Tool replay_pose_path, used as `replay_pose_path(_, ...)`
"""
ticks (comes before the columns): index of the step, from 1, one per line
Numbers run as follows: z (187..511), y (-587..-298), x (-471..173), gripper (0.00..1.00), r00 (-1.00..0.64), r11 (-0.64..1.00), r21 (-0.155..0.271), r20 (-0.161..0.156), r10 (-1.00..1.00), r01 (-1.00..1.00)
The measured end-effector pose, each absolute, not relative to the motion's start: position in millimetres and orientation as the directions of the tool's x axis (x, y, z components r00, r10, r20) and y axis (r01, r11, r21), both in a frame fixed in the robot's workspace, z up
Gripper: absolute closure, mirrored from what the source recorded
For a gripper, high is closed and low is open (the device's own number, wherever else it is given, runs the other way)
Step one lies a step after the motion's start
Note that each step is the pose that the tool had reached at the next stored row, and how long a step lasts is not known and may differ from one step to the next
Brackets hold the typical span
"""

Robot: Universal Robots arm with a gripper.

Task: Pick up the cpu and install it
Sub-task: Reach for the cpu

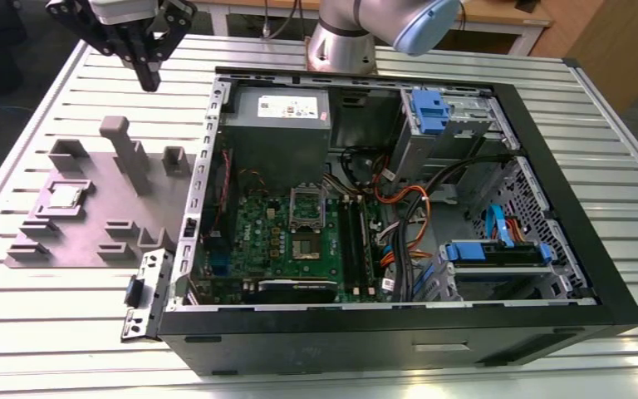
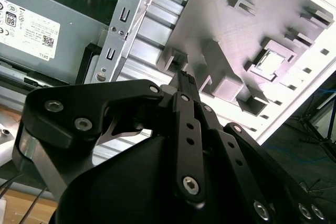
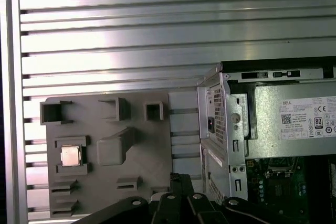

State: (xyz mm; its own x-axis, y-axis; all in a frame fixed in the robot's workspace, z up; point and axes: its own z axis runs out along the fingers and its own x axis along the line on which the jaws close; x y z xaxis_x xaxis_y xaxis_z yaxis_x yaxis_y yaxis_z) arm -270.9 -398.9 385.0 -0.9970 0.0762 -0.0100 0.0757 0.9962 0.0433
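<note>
Exterior view: my gripper (image 1: 149, 83) hangs above the table's (image 1: 31, 332) corner, jaws clenched empty. The cpu (image 1: 66, 195) lies pocketed near the tray's (image 1: 86, 249) edge away from the computer case (image 1: 408, 349). Descending closed, I risk clipping the tray's posts (image 1: 130, 162).

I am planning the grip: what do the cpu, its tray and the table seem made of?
Cpu: metal top, it seems, with a dull silvery sheen; pale rim unclear. Tray: probably matte grey plastic, since it shows no glare. Table: likely bare aluminium, bright ribbed slats reflecting the light.
</note>
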Motion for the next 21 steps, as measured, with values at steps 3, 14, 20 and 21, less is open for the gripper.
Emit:
replay_pose_path(3, 384.8, -398.9, -272.9, 0.89, -0.997, 0.996, 0.043, -0.01, 0.076, 0.076)
replay_pose_path(14, 384.6, -398.9, -275.9, 0.89, -0.997, 0.996, 0.043, -0.01, 0.076, 0.076)
replay_pose_path(20, 384.6, -398.9, -278.6, 0.89, -0.997, 0.996, 0.043, -0.01, 0.076, 0.076)
replay_pose_path(21, 384.6, -398.9, -279.1, 0.89, -0.997, 0.996, 0.043, -0.01, 0.076, 0.076)
